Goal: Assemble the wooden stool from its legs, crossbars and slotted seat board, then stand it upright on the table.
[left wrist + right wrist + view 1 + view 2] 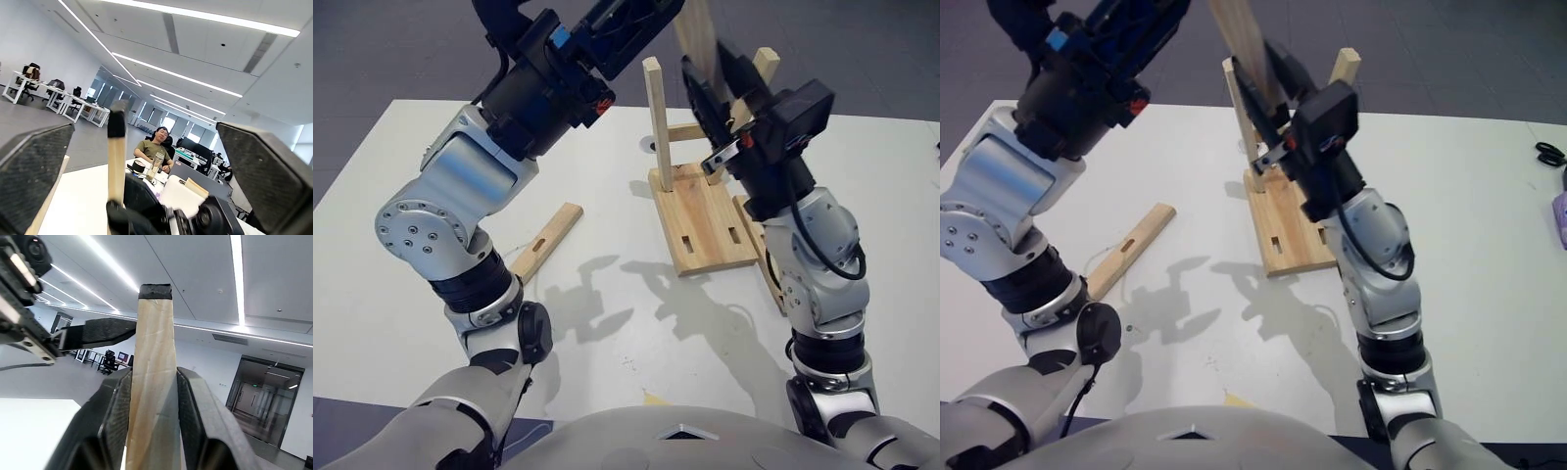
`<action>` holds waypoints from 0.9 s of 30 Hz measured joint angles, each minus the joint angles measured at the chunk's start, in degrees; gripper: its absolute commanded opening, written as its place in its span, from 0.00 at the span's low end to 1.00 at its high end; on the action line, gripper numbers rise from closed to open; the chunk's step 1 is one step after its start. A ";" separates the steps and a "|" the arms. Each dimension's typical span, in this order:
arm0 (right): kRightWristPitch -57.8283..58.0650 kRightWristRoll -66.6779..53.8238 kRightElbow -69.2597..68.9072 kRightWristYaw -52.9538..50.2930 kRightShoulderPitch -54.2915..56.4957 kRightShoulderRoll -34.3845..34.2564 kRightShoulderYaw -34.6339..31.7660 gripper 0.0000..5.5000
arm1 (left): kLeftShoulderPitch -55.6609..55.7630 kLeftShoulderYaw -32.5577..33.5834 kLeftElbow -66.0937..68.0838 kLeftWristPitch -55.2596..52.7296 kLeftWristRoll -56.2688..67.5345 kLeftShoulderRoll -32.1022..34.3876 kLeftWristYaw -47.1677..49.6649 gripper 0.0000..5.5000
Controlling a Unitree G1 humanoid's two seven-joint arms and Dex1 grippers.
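Right claw [153, 382] clenched on pale square wooden leg [155, 333], held aloft, apparently for slotting | left claw [146, 161] released, high beside it | pale slotted wooden seat board [700, 220] flat near far edge of white desk [372, 294], upright leg [656, 122] standing at its corner

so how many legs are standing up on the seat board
2 legs: one at the seat board's far left corner, one at its far right behind the right gripper, which could hide more.

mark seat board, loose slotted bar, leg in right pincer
seat board [702, 211]: left eye view, bare top face.
loose slotted bar [546, 241]: left eye view, mid-length.
held leg [152, 382]: right wrist view, face between the pads.
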State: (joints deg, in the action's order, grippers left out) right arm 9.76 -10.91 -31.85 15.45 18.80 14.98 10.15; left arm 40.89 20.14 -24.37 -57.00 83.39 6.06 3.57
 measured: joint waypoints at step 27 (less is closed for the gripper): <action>-0.48 7.44 -0.25 -0.50 -1.43 -5.40 3.64 0.24 | 1.63 -8.91 1.32 6.90 1.19 13.07 0.43 0.21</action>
State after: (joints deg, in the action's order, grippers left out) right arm 9.28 -3.47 -32.10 14.94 17.38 9.58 13.79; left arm 42.52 11.22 -23.05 -50.11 84.57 19.13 4.00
